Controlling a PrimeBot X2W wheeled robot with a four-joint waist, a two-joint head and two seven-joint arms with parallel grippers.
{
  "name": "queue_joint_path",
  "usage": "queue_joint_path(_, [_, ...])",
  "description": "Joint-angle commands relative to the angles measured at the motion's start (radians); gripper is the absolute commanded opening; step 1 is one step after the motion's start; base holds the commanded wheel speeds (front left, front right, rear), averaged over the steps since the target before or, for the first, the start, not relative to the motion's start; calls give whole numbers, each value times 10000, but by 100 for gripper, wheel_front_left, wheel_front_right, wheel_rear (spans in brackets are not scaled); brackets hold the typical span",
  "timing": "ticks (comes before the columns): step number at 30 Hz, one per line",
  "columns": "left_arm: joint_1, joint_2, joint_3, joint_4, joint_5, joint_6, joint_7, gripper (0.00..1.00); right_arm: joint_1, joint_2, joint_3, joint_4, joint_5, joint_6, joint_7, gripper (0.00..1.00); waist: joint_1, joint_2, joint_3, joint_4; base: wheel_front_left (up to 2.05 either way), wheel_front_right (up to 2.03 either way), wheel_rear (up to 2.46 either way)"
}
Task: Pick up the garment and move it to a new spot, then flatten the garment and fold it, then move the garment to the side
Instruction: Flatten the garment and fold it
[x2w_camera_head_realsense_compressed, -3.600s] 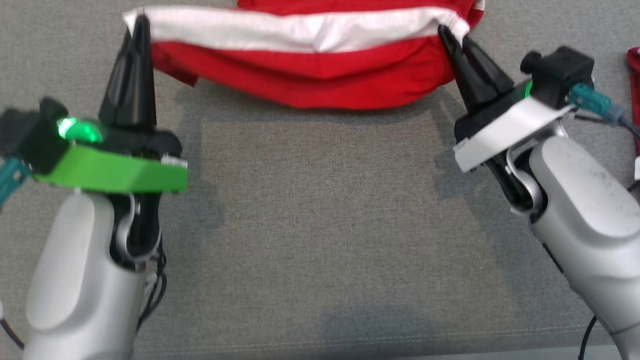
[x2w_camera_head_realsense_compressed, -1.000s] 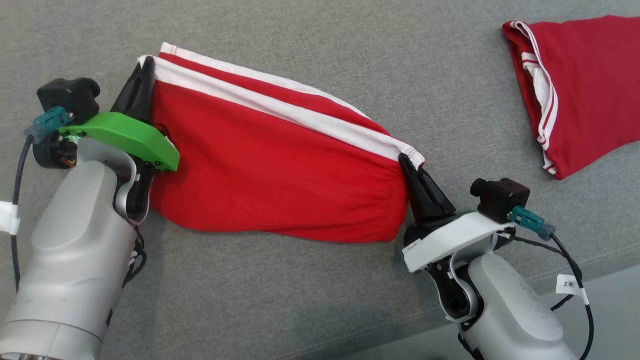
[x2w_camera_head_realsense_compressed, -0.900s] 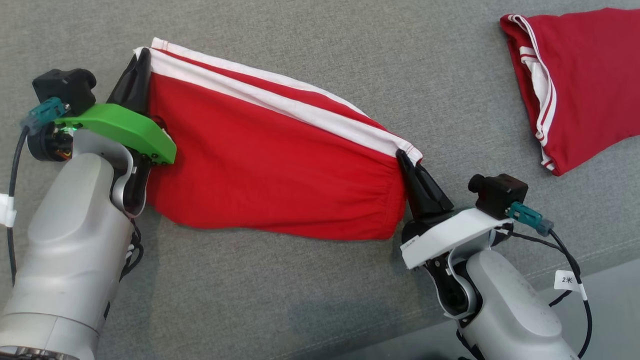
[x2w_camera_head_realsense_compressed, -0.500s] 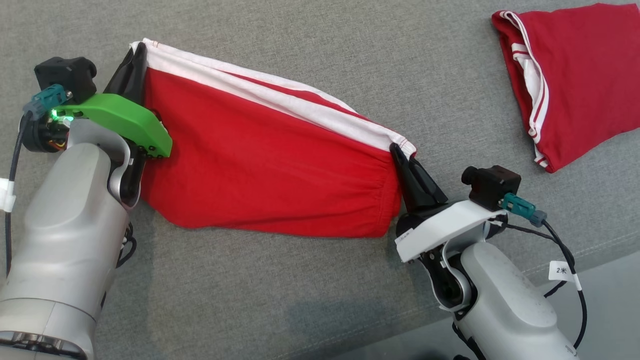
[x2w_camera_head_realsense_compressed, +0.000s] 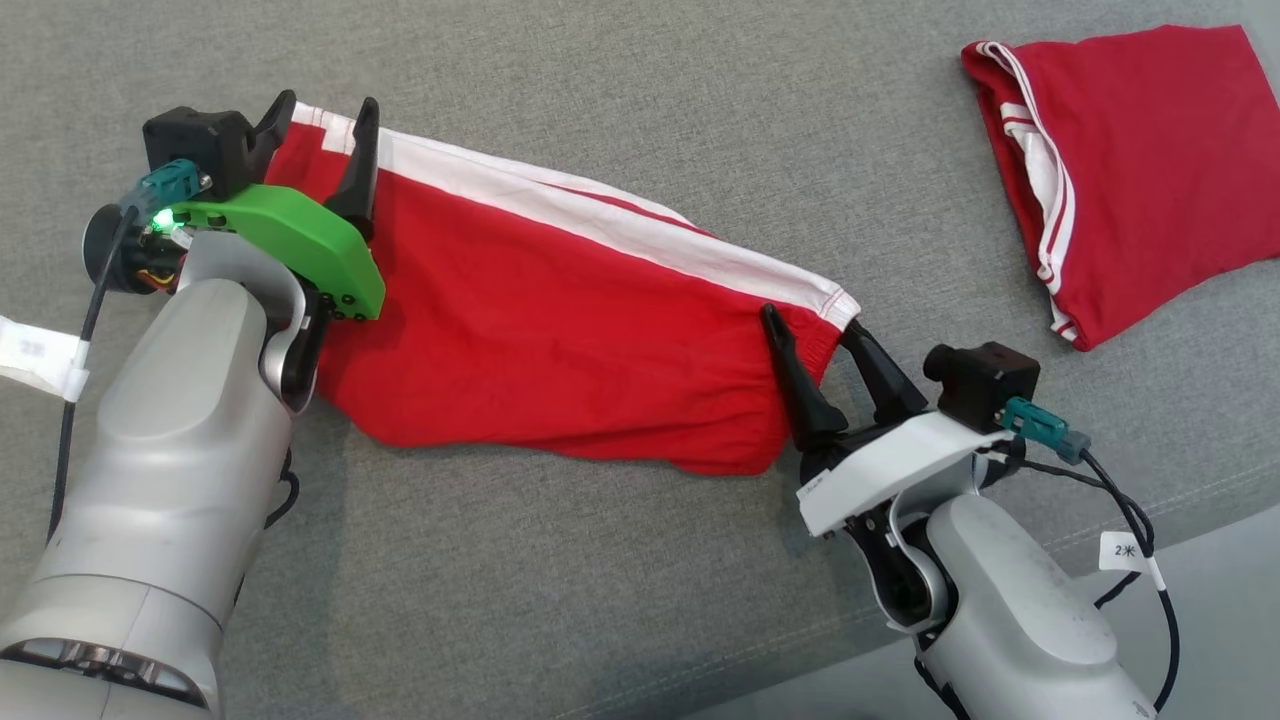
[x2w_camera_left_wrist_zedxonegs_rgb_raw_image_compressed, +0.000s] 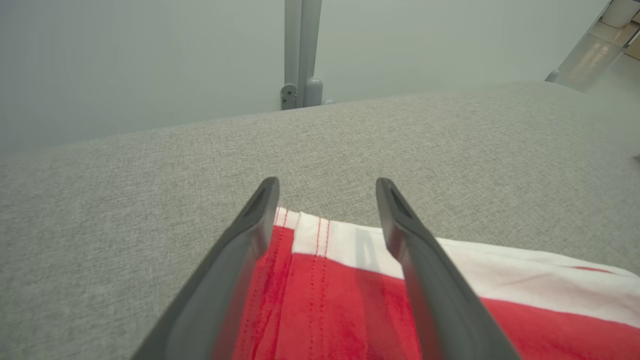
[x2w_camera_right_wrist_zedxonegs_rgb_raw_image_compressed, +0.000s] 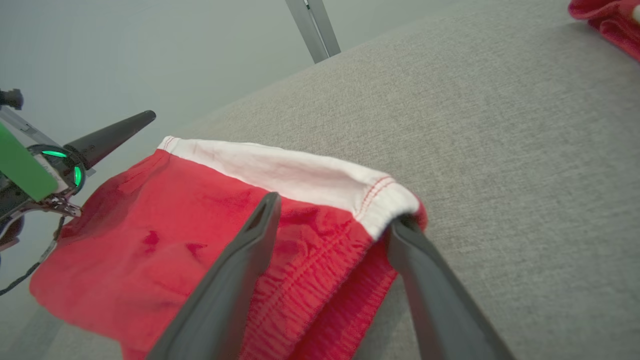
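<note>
The garment (x2w_camera_head_realsense_compressed: 560, 320) is a pair of folded red shorts with a white side stripe, lying slantwise on the grey fabric surface. My left gripper (x2w_camera_head_realsense_compressed: 322, 108) stands open over its upper-left corner (x2w_camera_left_wrist_zedxonegs_rgb_raw_image_compressed: 320, 250), fingers spread either side of the hem. At the lower-right corner, by the elastic waistband (x2w_camera_right_wrist_zedxonegs_rgb_raw_image_compressed: 350, 220), my right gripper (x2w_camera_head_realsense_compressed: 812, 322) is open too. One finger of it lies over the red cloth and the other under the white edge. Neither gripper pinches the cloth. In the right wrist view the left gripper's finger (x2w_camera_right_wrist_zedxonegs_rgb_raw_image_compressed: 110, 136) shows at far left.
A second red garment (x2w_camera_head_realsense_compressed: 1120, 170) with white stripes lies at the upper right of the surface. The grey surface's front edge (x2w_camera_head_realsense_compressed: 1180, 500) runs past my right arm at lower right, with pale floor beyond. A metal post (x2w_camera_left_wrist_zedxonegs_rgb_raw_image_compressed: 300, 55) stands behind the surface.
Both grippers have opened and let go of the garment's corners, which now rest on the surface. The head camera has shifted slightly.
</note>
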Motion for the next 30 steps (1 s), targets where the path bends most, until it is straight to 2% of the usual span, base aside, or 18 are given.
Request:
queue_joint_path(1, [63,23,0,-45,-73,-22,-27,100,172,-28,-114,32,-125,-9,-32,100,-1,116,-135,78,0,0,0])
queue_joint_path(14, [1789,437,423,-1115,-611,-22,-26,100,854,-28,-1015,238,-1149,-9,-32,100,-1,116,-922,563,0,0,0])
queue_joint_path(18, [2387,344,478,-1440,-613,-22,-28,100,943,-28,-1254,380,-1235,-9,-32,100,-1,116,-1049,647,0,0,0])
queue_joint_path(30, [3548,150,872,-2288,-424,150,-26,100,1745,-25,-1918,-210,-1798,-9,-32,100,-1,116,-1389,543,0,0,0])
